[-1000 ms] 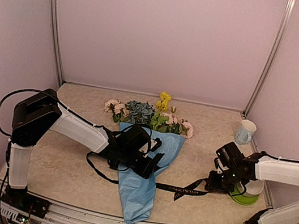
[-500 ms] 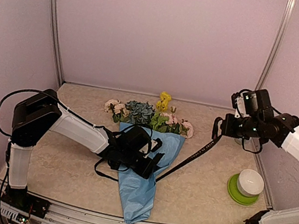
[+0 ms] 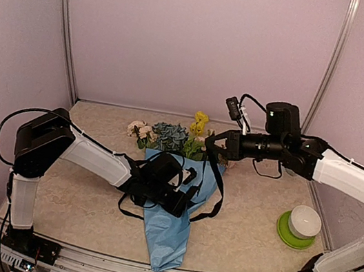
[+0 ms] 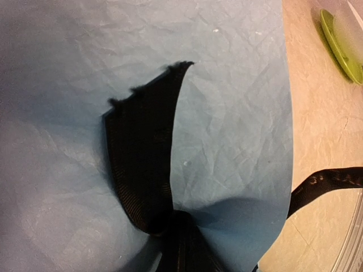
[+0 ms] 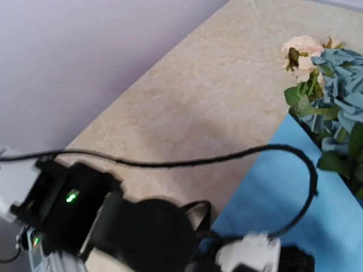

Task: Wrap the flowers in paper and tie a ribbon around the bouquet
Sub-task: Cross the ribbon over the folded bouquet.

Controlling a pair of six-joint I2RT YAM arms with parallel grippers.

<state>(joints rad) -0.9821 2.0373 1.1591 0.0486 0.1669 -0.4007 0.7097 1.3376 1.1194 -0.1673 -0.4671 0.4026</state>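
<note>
Right gripper (image 3: pixel 217 142), clamped shut on one end of the black ribbon (image 3: pixel 222 195), holds it raised over the blooms (image 3: pixel 170 136) at the 12 o'clock end of the bouquet (image 3: pixel 167 235), apparently to carry the strand across, while the left gripper (image 3: pixel 184 200), also closed, pins the ribbon's other end at mid-cone.

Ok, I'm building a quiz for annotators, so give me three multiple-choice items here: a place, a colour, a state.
1. Where is the green plate? A far left; B right side of the table; C back centre.
2. What colour is the ribbon? A black; B red; C white.
3. The right gripper is: A open over the plate; B shut on the ribbon; C resting on the table.
Answers: B, it sits far right of the bouquet; A, a black strip loops over the bouquet; B, the ribbon hangs from it.
</note>
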